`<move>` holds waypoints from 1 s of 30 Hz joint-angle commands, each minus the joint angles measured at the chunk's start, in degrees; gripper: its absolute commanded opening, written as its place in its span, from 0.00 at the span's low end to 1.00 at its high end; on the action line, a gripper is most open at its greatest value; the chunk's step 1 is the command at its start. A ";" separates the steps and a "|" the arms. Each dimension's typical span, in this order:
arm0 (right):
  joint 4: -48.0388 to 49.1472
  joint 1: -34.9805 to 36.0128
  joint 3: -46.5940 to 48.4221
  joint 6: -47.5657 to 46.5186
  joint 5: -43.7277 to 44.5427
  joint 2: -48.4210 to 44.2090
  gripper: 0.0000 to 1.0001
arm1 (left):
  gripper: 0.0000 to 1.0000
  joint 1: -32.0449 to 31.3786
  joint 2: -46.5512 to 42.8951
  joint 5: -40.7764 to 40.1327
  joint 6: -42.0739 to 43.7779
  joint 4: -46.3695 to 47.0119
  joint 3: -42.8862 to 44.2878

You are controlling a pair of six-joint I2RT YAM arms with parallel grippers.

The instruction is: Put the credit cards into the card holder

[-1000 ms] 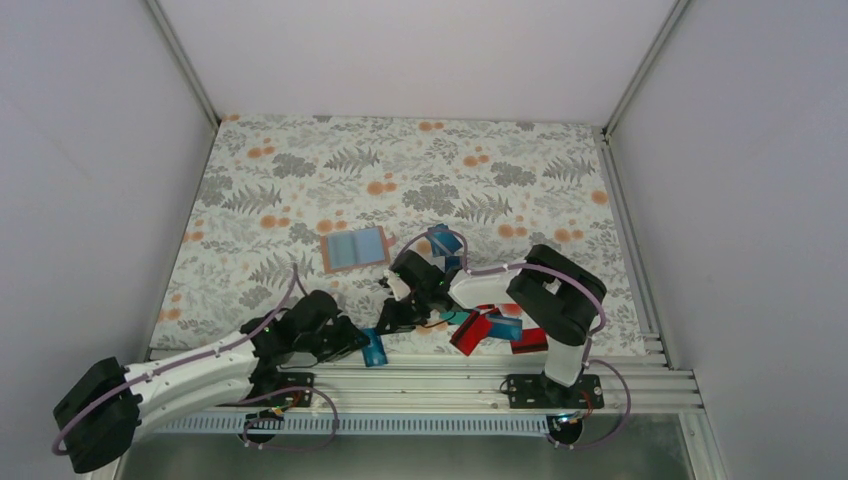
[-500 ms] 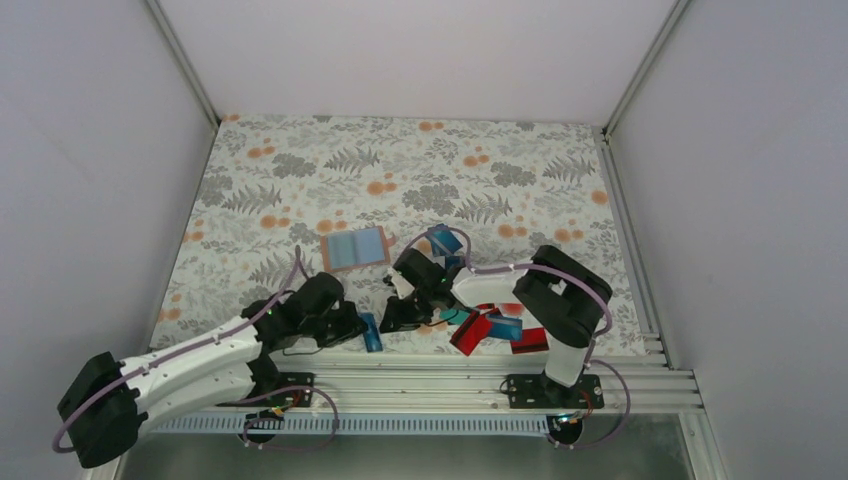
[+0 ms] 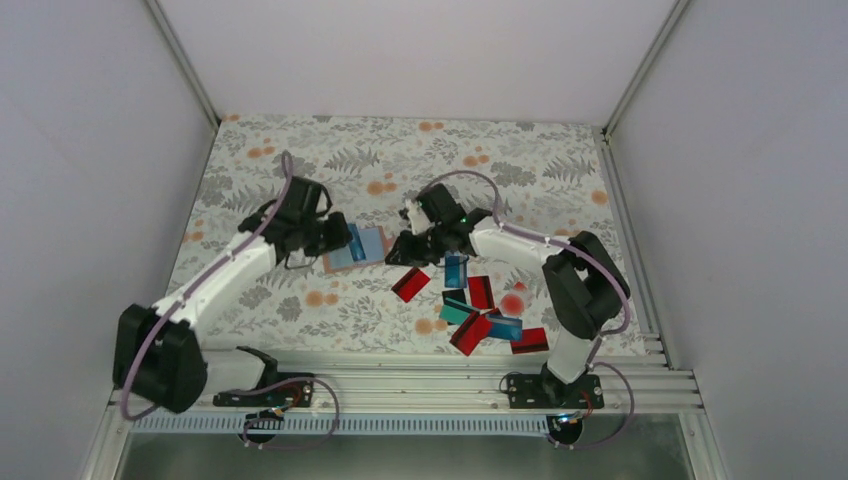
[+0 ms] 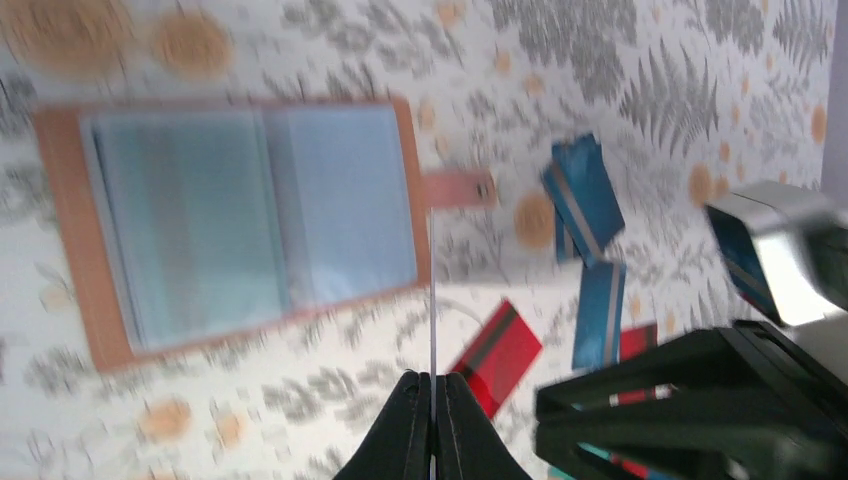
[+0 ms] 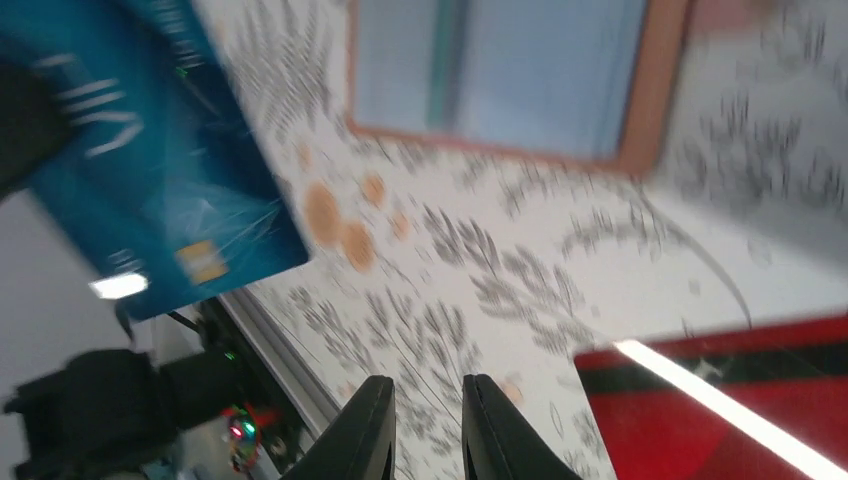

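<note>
Though nearer the rail before, left fingers over holder

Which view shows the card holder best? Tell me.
Left wrist: the card holder lies open and whole, flap included. Top external shows it small, partly under the left gripper, which pinches a credit card. Right wrist crops it, blurred.

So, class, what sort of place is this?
Likely a robot lab test cell: two arms bolted to an aluminium rail, blank enclosure walls, and credit cards scattered on a floral cloth.
</note>
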 commanded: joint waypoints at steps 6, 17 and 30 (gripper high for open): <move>-7.16 -3.45 18.73 -6.77 -8.91 12.30 0.18 | 0.02 11.51 13.68 10.06 16.10 2.40 9.87; -13.87 -6.73 36.19 -4.96 -9.37 27.59 0.18 | 0.02 21.96 20.43 21.13 22.40 9.42 6.27; -14.54 -9.07 31.74 -6.44 -6.83 31.52 0.16 | 0.02 22.34 24.25 27.72 24.91 14.08 3.14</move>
